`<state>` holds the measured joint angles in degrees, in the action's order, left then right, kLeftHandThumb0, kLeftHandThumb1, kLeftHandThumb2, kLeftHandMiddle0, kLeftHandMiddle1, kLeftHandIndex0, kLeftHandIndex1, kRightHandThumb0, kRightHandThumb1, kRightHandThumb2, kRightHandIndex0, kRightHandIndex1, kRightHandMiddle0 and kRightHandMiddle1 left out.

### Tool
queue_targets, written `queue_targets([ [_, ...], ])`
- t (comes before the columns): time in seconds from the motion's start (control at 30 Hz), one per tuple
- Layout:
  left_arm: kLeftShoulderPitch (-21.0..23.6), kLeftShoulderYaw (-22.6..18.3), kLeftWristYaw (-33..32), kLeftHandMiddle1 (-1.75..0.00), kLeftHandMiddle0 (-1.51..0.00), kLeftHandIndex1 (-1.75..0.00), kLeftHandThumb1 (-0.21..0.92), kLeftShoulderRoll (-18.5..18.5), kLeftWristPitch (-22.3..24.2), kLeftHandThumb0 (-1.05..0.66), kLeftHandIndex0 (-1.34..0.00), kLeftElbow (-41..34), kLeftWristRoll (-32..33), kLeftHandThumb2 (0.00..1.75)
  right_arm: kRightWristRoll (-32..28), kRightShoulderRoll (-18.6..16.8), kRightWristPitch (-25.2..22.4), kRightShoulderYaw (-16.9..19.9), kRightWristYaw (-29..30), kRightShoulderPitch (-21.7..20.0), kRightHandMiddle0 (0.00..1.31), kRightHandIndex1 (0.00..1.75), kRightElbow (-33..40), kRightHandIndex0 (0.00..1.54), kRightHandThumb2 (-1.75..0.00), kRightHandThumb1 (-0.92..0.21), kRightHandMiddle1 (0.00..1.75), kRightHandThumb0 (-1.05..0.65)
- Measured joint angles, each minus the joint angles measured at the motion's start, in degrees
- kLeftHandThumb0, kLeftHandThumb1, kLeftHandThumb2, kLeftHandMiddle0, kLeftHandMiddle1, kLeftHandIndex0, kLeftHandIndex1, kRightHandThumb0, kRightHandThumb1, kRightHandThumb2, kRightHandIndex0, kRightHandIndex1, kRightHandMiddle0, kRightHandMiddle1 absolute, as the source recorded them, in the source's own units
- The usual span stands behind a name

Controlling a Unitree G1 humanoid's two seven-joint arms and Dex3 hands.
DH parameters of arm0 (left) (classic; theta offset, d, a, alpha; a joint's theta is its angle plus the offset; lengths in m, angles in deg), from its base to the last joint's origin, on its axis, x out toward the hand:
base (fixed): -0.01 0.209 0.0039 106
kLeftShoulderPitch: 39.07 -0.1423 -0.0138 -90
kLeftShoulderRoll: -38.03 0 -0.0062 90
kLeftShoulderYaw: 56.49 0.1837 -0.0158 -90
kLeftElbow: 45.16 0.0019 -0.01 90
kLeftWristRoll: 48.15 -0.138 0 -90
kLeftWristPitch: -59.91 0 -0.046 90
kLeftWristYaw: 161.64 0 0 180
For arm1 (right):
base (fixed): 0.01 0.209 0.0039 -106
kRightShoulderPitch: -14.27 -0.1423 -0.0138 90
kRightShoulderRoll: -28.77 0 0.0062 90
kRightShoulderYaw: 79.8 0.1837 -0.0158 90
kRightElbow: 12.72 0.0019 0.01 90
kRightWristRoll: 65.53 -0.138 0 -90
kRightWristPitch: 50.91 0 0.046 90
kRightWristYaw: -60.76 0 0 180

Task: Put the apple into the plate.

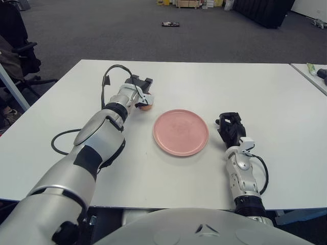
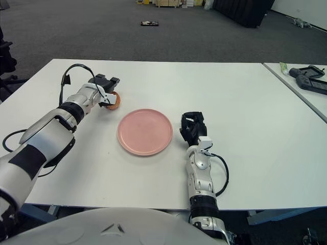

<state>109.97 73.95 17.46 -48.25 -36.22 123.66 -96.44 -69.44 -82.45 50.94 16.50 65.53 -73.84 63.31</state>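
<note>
A small orange-red apple (image 1: 145, 106) sits on the white table (image 1: 204, 81), just left of the far-left edge of the empty pink plate (image 1: 180, 132). My left hand (image 1: 140, 86) is right at the apple, its white palm against the apple's left side and its dark fingers stretched over the far side, not visibly wrapped around it. The hand hides part of the apple. My right hand (image 1: 230, 125) shows just right of the plate, with its dark fingers curled and nothing in them.
A black cable (image 1: 57, 141) loops across the table beside my left arm. A second table (image 1: 311, 74) with small items stands at the far right. An office chair (image 1: 20, 51) is off the table's left side.
</note>
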Motion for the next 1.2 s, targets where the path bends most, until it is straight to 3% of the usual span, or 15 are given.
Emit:
queue_targets([
  [0.13, -0.2, 0.22, 0.56, -0.66, 0.0, -0.31, 0.46, 0.16, 0.5, -0.73, 0.0, 0.01, -0.07, 0.9, 0.02, 0.0, -0.55, -0.04, 0.01, 0.28, 0.2, 1.37, 0.6, 0.43, -0.53, -0.92, 1.75, -0.35],
  [0.27, -1.06, 1.0, 1.93, -0.58, 0.0, -0.24, 0.49, 0.39, 0.71, -0.75, 0.0, 0.07, -0.46, 0.89, 0.1, -0.04, -1.28, -0.12, 0.13, 0.89, 0.19, 1.38, 1.26, 0.43, -0.53, -0.92, 1.75, -0.35],
  [0.5, -1.13, 5.09, 2.63, -0.64, 0.0, -0.22, 0.53, 0.88, 0.96, -0.76, 0.0, 0.25, -4.35, 0.86, 0.15, -0.79, -1.48, -0.29, 0.81, 1.29, 0.21, 1.38, 2.19, 0.45, -0.56, -0.9, 1.75, -0.35],
  [0.83, -1.12, 7.27, 2.51, -0.9, 0.0, -0.41, 0.51, 1.12, 0.84, -0.7, 0.0, 0.26, -6.49, 0.87, 0.23, -1.02, -2.28, -0.69, 1.29, 1.29, 0.21, 1.38, 2.75, 0.45, -0.57, -0.89, 1.75, -0.35],
  [1.2, -1.12, 7.91, 1.91, -1.14, 0.0, -0.7, 0.36, 1.12, 0.46, -0.57, 0.0, 0.26, -6.73, 1.04, 0.15, -1.13, -2.97, -0.67, 1.5, 1.29, 0.21, 1.38, 3.0, 0.45, -0.58, -0.89, 1.75, -0.35],
])
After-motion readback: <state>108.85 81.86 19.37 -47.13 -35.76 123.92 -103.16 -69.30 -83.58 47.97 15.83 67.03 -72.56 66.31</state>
